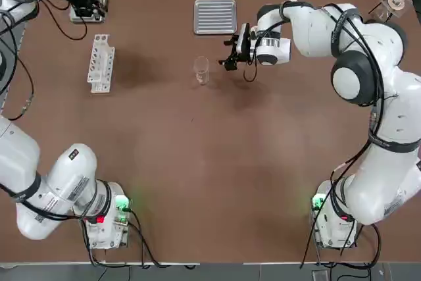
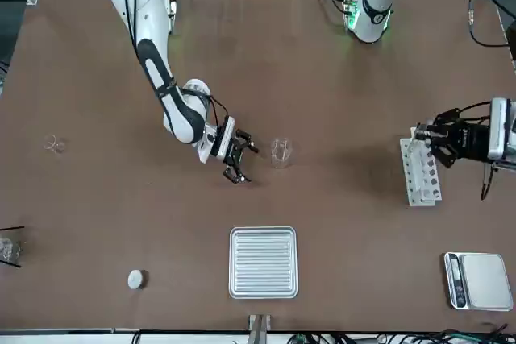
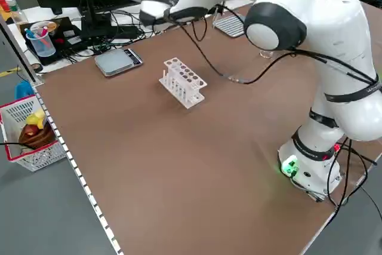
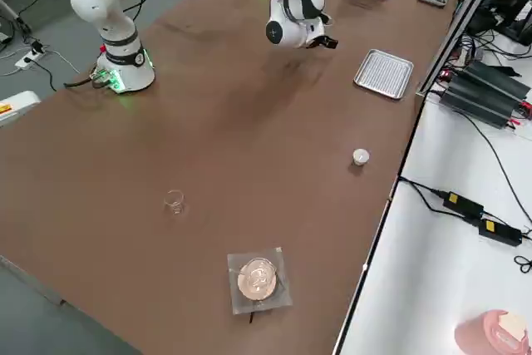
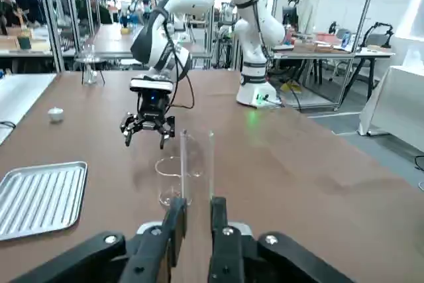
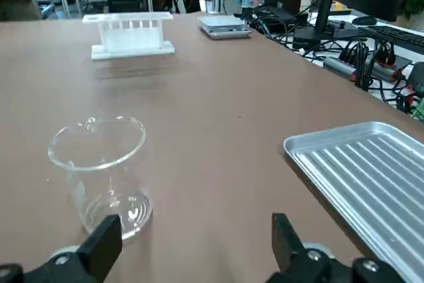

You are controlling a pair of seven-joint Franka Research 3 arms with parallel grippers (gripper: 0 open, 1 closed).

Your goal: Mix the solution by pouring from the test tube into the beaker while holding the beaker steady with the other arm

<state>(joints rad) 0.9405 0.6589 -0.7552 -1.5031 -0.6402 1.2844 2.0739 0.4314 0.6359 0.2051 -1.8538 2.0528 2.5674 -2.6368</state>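
The beaker (image 1: 201, 70), a small clear glass cylinder, stands upright on the brown table (image 1: 210, 162) toward the far middle. My right gripper (image 1: 227, 55) hovers low just beside it, open, fingers pointing at it without touching. In the right wrist view the beaker (image 6: 99, 171) sits just ahead of the wide-apart fingers (image 6: 99, 243). My left gripper (image 2: 427, 138) is raised over the white tube rack (image 2: 421, 171) and is shut on the test tube (image 5: 197, 164), a clear tube standing up from its fingers. The right gripper (image 5: 149, 124) and the beaker (image 5: 171, 180) show farther off in that view.
A ribbed metal tray (image 1: 215, 16) lies just beyond the beaker. A digital scale (image 2: 480, 279) sits at the far left corner. On the right side are a white cap (image 2: 136, 279), a tiny glass piece (image 2: 54, 144) and a flask (image 2: 8, 249). Cables run along the far edge.
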